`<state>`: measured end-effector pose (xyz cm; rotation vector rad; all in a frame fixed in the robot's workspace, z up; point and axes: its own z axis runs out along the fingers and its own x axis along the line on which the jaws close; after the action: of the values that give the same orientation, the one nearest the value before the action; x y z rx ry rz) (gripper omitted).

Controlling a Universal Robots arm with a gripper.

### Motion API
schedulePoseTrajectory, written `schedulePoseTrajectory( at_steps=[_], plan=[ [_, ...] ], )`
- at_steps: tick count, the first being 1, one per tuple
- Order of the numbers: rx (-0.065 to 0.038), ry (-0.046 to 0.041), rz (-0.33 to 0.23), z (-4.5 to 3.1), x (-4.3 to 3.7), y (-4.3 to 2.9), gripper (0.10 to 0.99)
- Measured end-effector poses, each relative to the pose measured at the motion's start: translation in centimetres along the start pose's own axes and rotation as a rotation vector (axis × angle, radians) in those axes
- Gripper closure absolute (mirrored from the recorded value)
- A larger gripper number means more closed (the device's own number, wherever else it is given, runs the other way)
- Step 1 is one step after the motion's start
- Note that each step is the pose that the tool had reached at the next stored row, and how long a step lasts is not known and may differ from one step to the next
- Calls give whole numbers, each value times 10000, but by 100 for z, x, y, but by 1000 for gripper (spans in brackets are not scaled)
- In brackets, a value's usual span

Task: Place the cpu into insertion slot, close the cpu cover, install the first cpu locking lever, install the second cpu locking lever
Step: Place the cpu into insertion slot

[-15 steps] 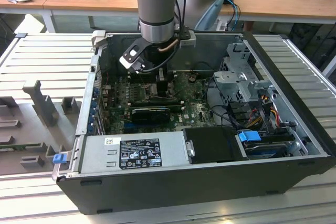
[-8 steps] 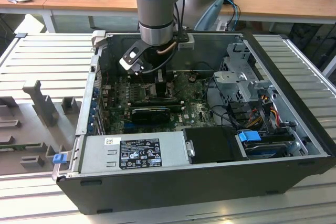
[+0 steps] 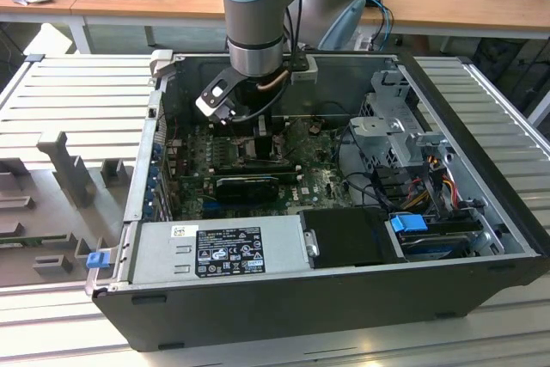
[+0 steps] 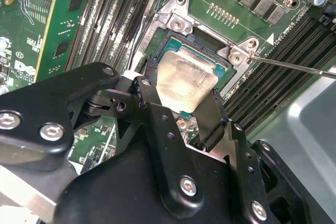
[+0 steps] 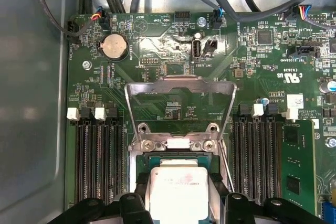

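Note:
The cpu (image 4: pixel 186 82), a small square chip with a pale metal top, sits between my gripper's (image 4: pixel 184 90) black fingers (image 4: pixel 149 77), which are shut on two of its edges. It lies over the insertion slot (image 4: pixel 200 43), whose dark frame shows around it; whether it is fully seated I cannot tell. In the first wrist view the cpu (image 5: pixel 178 192) is at the slot (image 5: pixel 157 157), and the cpu cover (image 5: pixel 178 81) stands swung up and open beyond it. A thin locking lever (image 4: pixel 294 66) sticks out beside the socket. In the exterior view my gripper (image 3: pixel 258 131) is low inside the case.
Long black memory slots (image 5: pixel 97 161) run on both sides of the socket, with a green module (image 5: pixel 299 166) further out. The open computer case (image 3: pixel 481 212) holds a power supply (image 3: pixel 219 247), a drive cage (image 3: pixel 400 131) and loose cables (image 3: pixel 430 182).

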<state>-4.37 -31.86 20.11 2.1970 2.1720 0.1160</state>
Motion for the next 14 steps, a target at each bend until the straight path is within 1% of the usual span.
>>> schedulePoseTrajectory(
  at_steps=[4,5,6,10,14],
  plan=[
    [-1,2,0,3,1,0,557],
    [-1,1,0,3,1,0,541],
    [-1,2,1,4,1,0,478],
    [-1,2,0,-4,1,0,478],
    [-1,3,2,-38,1,3,478]
  ],
)
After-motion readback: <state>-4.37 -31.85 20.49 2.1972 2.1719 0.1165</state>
